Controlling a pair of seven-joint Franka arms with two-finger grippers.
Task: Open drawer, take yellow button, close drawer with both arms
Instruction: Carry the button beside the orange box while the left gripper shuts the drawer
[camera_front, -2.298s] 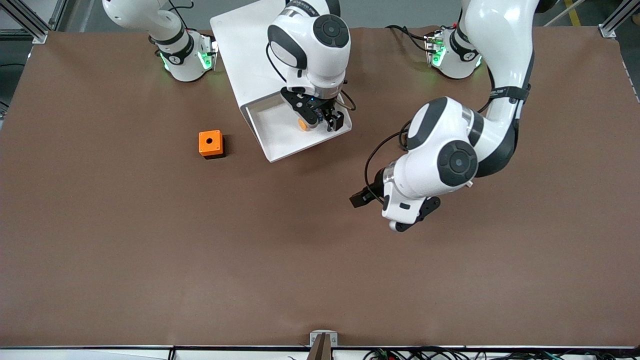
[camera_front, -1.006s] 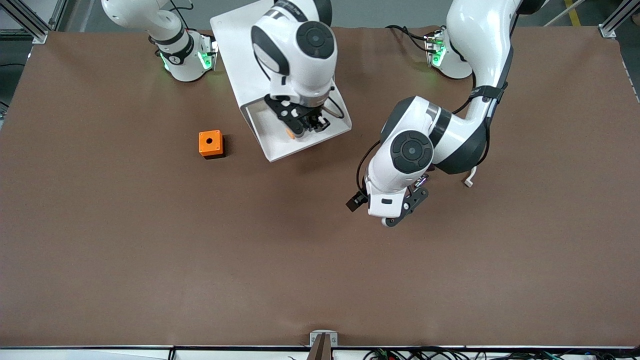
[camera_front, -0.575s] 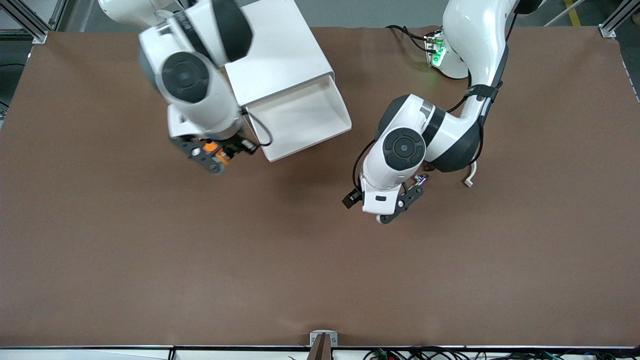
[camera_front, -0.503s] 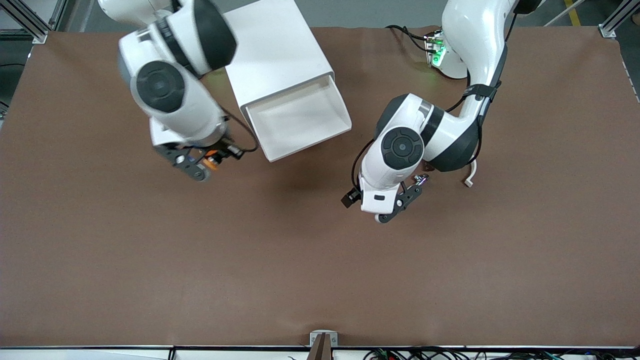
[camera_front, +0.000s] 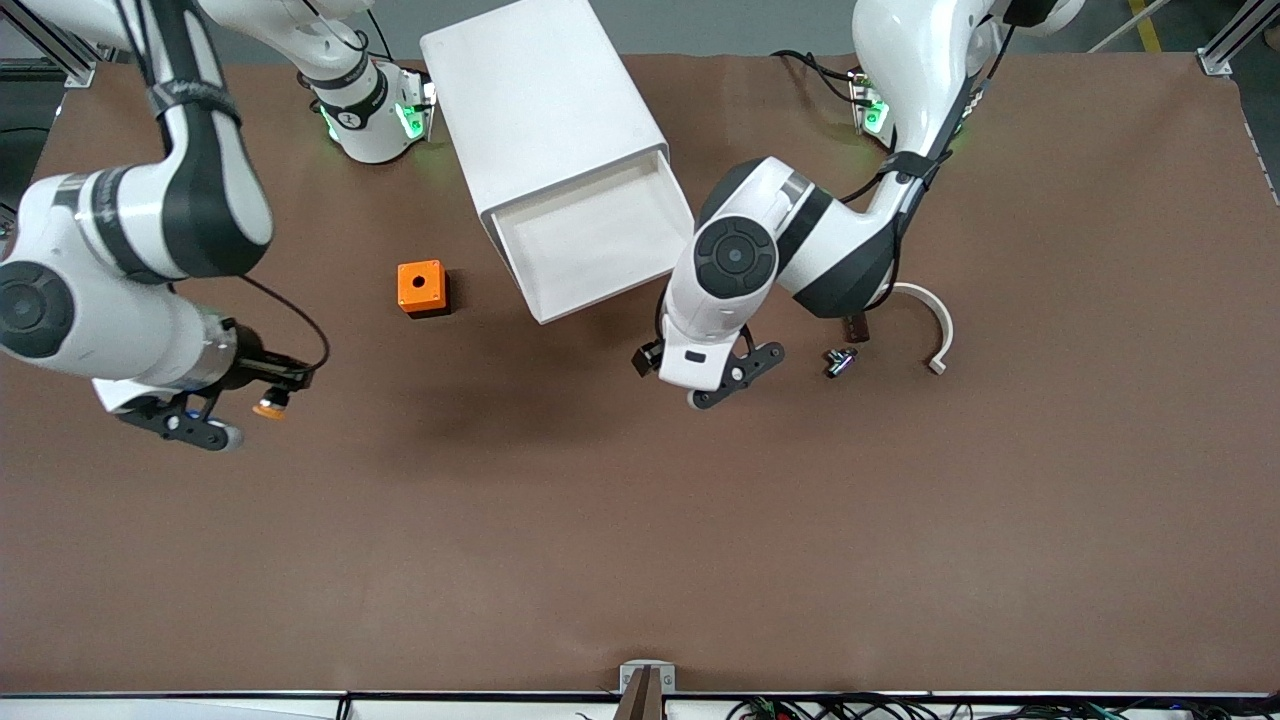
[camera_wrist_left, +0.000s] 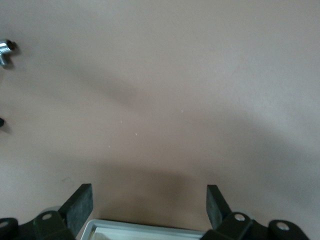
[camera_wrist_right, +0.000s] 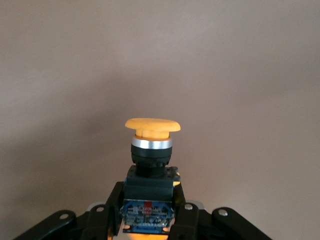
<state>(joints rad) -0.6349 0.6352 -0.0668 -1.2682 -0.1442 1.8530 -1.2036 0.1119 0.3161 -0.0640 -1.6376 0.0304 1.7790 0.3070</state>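
The white cabinet (camera_front: 545, 100) stands near the arms' bases with its drawer (camera_front: 612, 290) pulled open; the tray looks empty. My right gripper (camera_front: 272, 393) is shut on the button (camera_front: 268, 408) and holds it over bare table toward the right arm's end. The right wrist view shows the gripper (camera_wrist_right: 148, 200) clamped on the button's black and bluish body, its orange cap (camera_wrist_right: 151, 125) pointing away. My left gripper (camera_front: 700, 370) is open and empty over the table just by the drawer's front corner. In the left wrist view (camera_wrist_left: 148, 205) the drawer's rim (camera_wrist_left: 145, 230) shows between the fingers.
An orange cube with a round hole (camera_front: 421, 287) sits beside the drawer toward the right arm's end. A small metal part (camera_front: 838, 360), a small black part (camera_front: 853, 327) and a white curved piece (camera_front: 935, 320) lie toward the left arm's end.
My right gripper lifted the button out of the drawer and carried it toward the right arm's end. My left gripper moved closer to the drawer's front, uncovering the small parts.
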